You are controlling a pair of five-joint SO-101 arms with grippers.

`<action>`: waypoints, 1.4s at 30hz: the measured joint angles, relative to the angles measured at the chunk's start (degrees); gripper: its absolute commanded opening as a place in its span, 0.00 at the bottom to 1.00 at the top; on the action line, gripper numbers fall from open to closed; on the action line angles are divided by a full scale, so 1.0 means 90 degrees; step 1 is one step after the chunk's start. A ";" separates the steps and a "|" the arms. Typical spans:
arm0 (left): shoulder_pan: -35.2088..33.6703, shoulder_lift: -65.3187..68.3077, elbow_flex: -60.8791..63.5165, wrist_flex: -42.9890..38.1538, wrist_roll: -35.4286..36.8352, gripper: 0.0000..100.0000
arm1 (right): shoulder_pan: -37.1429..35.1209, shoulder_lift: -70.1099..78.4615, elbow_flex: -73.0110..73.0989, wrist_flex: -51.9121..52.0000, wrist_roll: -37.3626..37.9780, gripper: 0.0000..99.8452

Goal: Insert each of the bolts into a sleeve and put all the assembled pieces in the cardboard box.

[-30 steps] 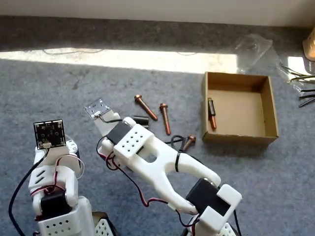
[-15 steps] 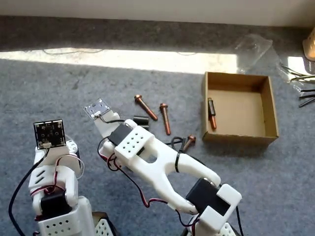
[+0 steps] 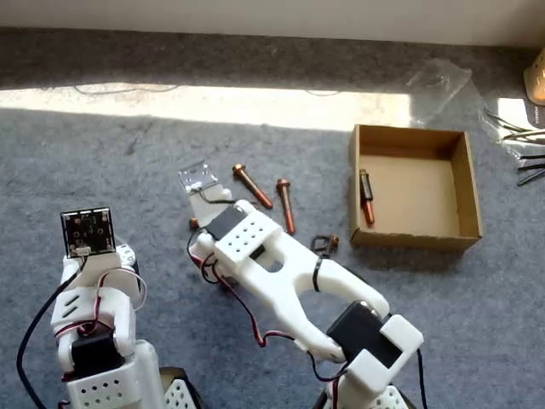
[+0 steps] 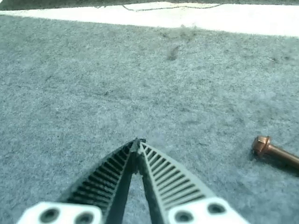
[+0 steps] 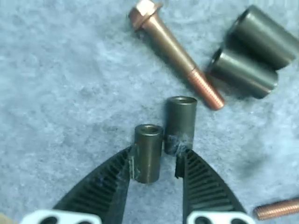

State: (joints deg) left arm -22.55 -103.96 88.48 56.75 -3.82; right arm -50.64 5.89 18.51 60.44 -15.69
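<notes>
Right arm (image 3: 281,273) reached from near right to mid-carpet, left of the box. Right gripper (image 5: 155,157) stood part open, straddling one sleeve (image 5: 148,153). One finger was against it, the other a little off, so no firm hold yet.

Risks, as I judged them:
- A second sleeve (image 5: 181,122) lay just beside the first, its end touching the free finger's tip. Closing could shove it aside or set it rolling. Worse, the jaws could pinch both and lift neither cleanly.
- The jaws sat low on the sleeve. A round piece squeezed off-centre might squirt out or cock sideways, making it awkward to take a bolt.
- I couldn't tell whether the sleeve stood or lay, so how it would hang after a lift was a guess.

Left gripper (image 4: 138,142) hung over bare carpet (image 4: 93,84) at near left, jaws shut tip to tip, holding nothing. It was well off from the work, so no help if something rolled.

Box (image 3: 460,183) sat at right, open. One piece (image 3: 365,197), a bolt in its sleeve, lay against its left wall.

Loose bolts (image 3: 285,205) lay on the carpet between arm and box. A pair of sleeves (image 5: 245,72) lay beyond the gripper, past one bolt.
</notes>
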 measured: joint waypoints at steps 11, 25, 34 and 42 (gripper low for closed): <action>0.0000 0.0020 0.0000 0.0000 0.0000 0.01 | 0.0010 0.0000 0.0039 -0.0029 -0.0068 0.12; 0.0000 0.0020 0.0000 0.0000 0.0000 0.01 | -0.0176 0.0000 0.0039 -0.0029 -0.0088 0.12; 0.0000 0.0020 0.0000 0.0000 0.0000 0.01 | -0.0332 0.0000 0.0420 -0.0264 -0.0088 0.12; 0.0000 0.0020 0.0000 0.0000 0.0000 0.01 | -0.0381 0.0000 0.0488 -0.0371 -0.0088 0.12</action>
State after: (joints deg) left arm -22.55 -103.78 88.48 56.75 -3.82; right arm -54.07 5.89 22.90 57.10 -16.48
